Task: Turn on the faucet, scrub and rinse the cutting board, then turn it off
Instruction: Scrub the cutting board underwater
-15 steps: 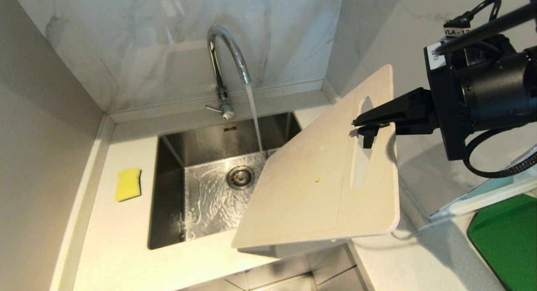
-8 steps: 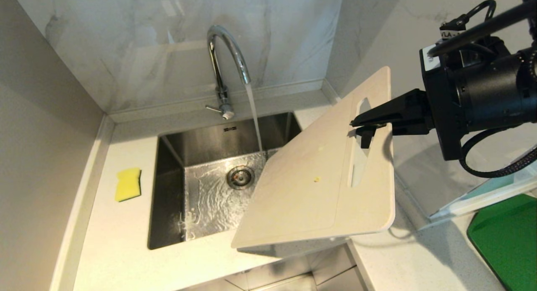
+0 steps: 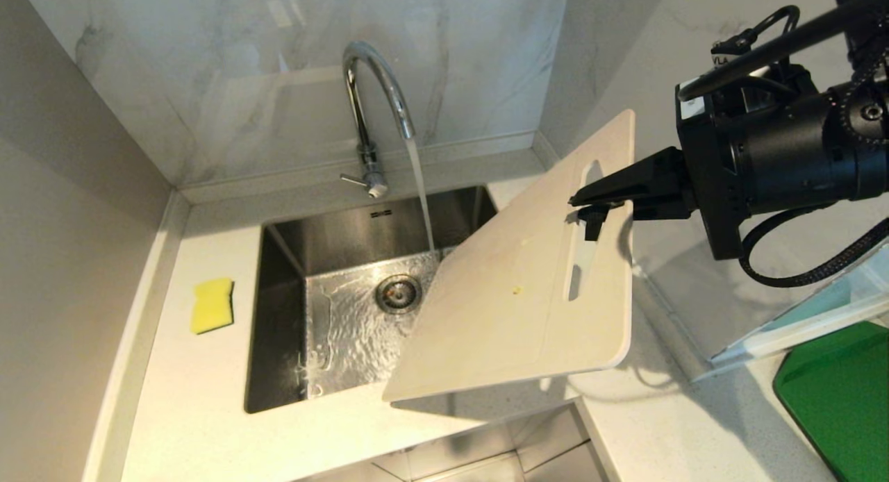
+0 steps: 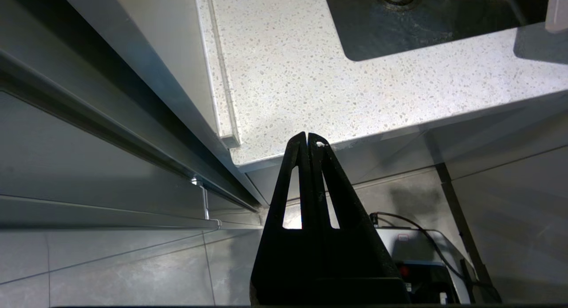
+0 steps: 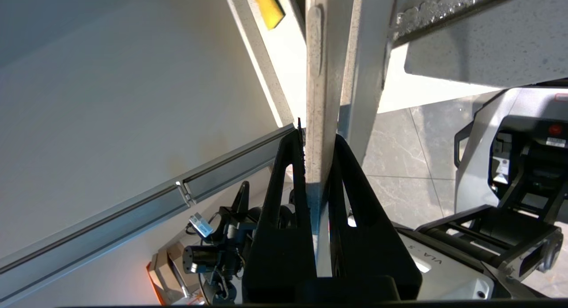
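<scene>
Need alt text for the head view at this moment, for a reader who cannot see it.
The right gripper holds the cream cutting board tilted over the sink, clamped at its slot handle. The faucet runs, its stream falling just beyond the board's far corner. A yellow sponge lies on the counter left of the sink.

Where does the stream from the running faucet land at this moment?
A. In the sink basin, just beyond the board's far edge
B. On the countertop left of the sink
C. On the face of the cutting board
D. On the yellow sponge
A. In the head view the water from the faucet falls into the sink just past the upper edge of the cutting board, which the right gripper holds tilted over the basin's right side.
</scene>
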{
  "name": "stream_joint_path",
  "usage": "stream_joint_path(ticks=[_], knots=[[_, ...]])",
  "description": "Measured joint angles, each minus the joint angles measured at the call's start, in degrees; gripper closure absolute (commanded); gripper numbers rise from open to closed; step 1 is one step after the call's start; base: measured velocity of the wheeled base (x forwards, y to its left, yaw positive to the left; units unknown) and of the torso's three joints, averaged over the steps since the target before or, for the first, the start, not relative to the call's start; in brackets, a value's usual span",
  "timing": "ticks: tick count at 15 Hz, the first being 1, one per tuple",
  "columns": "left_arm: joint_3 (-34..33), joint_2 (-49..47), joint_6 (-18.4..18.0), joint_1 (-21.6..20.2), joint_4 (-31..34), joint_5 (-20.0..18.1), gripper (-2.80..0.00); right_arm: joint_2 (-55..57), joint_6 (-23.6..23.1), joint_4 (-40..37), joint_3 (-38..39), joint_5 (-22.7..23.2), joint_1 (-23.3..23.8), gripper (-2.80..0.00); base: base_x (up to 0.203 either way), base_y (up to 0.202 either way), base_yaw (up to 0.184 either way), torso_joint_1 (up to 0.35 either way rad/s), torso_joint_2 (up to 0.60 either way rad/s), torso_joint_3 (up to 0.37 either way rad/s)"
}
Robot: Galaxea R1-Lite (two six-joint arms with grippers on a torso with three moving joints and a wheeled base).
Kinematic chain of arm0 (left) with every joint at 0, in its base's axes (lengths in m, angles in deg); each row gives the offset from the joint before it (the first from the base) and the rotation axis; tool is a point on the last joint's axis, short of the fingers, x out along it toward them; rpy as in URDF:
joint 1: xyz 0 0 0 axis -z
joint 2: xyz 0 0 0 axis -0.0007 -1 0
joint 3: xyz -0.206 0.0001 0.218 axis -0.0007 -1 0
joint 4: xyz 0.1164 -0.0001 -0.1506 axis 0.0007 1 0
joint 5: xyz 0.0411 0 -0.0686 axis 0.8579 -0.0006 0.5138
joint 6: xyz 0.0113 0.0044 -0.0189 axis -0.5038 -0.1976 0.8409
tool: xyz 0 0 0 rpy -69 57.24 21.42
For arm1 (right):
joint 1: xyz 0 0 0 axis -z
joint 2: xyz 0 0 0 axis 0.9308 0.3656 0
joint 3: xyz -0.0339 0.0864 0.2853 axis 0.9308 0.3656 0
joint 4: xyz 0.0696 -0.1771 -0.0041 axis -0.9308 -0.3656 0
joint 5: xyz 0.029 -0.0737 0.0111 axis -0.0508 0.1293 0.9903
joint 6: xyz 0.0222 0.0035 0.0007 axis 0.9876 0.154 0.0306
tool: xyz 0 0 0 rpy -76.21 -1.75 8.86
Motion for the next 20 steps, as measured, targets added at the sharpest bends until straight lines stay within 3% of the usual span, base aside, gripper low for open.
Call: stream_joint_path(ticks=[5,11,20], knots=[[0.02,0.00,-0.03,0.00,0.02,-0.04,0.00,1.65,0.06,3.59,-0.80,-0.29,0.13,0.00,0.000,0.000,0.000,0.000,0.00,0.000],[0.02,0.00,-0.04,0.00,0.04,-0.05,0.00,8.99,3.10,15.04,-1.94,-2.11,0.49,0.00,0.000,0.000,0.000,0.000,0.00,0.000],[0.02,0.00,-0.04,0.00,0.06,-0.05,0.00,24.16,5.02,24.05,-11.96,-6.27,0.82,0.00,0.000,0.000,0.000,0.000,0.00,0.000]])
